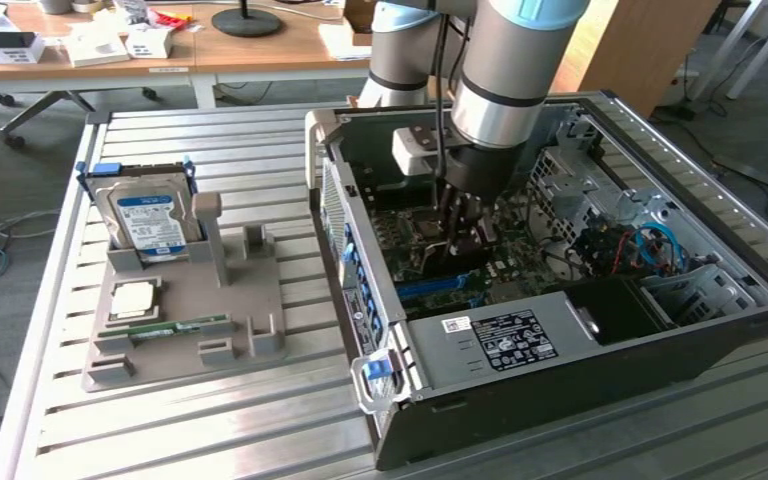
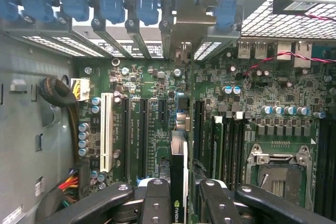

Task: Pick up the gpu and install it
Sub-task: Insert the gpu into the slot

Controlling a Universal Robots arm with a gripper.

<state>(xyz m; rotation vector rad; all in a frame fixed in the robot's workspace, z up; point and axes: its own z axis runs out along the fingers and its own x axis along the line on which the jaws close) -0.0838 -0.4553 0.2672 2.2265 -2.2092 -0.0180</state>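
While the arm [image 1: 511,60] reached down from above, the open computer case [image 1: 518,420] lay flat on the slatted metal table [image 1: 224,430], and what a busy box it was! At the case's nearest end sat the power supply [image 1: 504,335], label up. Beside the case, on the exterior view's left, a grey holder [image 1: 244,335] carried a memory stick [image 1: 184,327] standing on its long edge and a hard drive [image 1: 147,218] standing upright. Into the middle of the case went the gripper [image 1: 464,225], low over the board, and its black fingers [image 2: 157,203] were clamped from both sides on the gpu [image 2: 178,182]. The thin card stood on edge between them, inside the case, right above the dark expansion slots. Whether its lower edge had entered a slot could not be told. Under the card spread the motherboard [image 2: 262,93] on the case floor, a white slot [image 2: 106,129] off to one side of the card and the processor socket [image 2: 275,169] off to the other. Farther on, along the case's rear wall, ran a row of blue latches [image 2: 113,6]. Beyond the case stood a wooden desk [image 1: 264,50].
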